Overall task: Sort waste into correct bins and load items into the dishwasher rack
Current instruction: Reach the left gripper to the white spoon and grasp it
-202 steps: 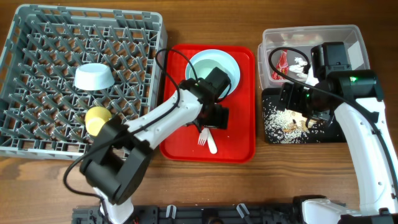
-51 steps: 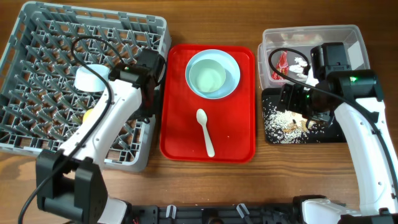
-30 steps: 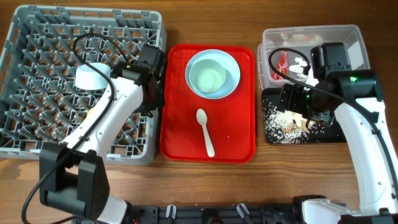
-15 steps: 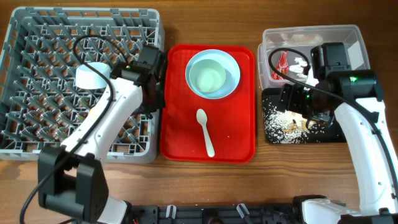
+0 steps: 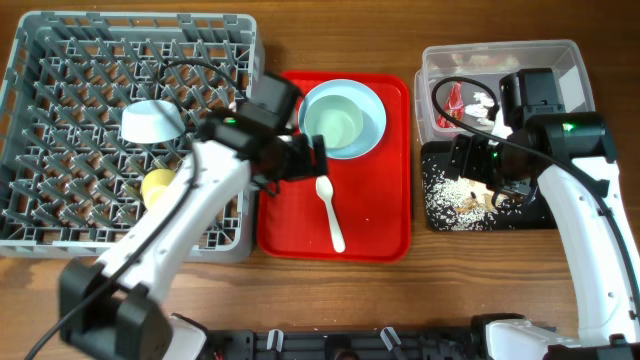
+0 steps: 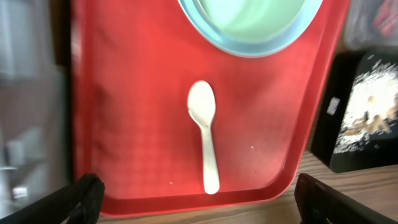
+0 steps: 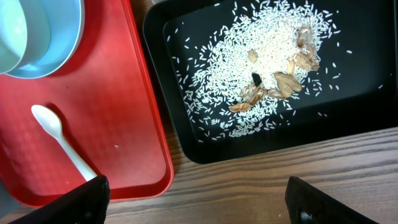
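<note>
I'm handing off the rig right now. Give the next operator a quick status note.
Left gripper open, empty, over the spoon on the red tray. Right gripper open, empty, over the black tray.
In rack: one bowl, yellow cup.
Wrapper and tissue in clear tub; rice scraps in black tray.
Left to do: spoon and two nested bowls into the rack. Fork, plate not visible.

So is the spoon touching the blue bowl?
Apart. The left wrist view shows a strip of bare red tray between the spoon and the blue bowl.
</note>
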`<state>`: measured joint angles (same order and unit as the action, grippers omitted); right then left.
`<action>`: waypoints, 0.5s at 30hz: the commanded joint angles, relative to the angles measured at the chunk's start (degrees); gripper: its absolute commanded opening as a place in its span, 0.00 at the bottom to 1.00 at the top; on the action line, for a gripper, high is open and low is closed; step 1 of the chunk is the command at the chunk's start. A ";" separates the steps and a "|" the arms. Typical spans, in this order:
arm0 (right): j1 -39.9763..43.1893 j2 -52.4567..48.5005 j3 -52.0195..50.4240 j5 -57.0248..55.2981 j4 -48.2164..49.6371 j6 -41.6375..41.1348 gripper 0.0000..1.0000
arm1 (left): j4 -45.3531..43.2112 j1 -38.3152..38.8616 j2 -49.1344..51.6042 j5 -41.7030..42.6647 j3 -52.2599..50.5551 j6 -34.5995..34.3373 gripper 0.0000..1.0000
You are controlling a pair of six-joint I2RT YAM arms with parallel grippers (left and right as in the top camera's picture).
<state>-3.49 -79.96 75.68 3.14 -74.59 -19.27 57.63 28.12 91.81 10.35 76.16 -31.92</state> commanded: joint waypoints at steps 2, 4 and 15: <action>0.11 0.42 0.07 -0.61 -0.07 -0.22 0.91 | -1.86 6.58 7.98 -4.76 0.57 -10.64 1.00; 0.11 0.42 0.07 -0.61 -0.07 -0.20 0.91 | -3.96 8.55 10.91 -5.38 0.57 -11.32 1.00; 0.11 0.42 0.07 -0.61 -0.04 -0.17 0.92 | -6.91 15.15 23.30 -13.94 0.57 -13.57 0.82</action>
<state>-3.49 -79.96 75.68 3.14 -74.59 -19.27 50.89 42.11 113.19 -0.93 76.14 -44.31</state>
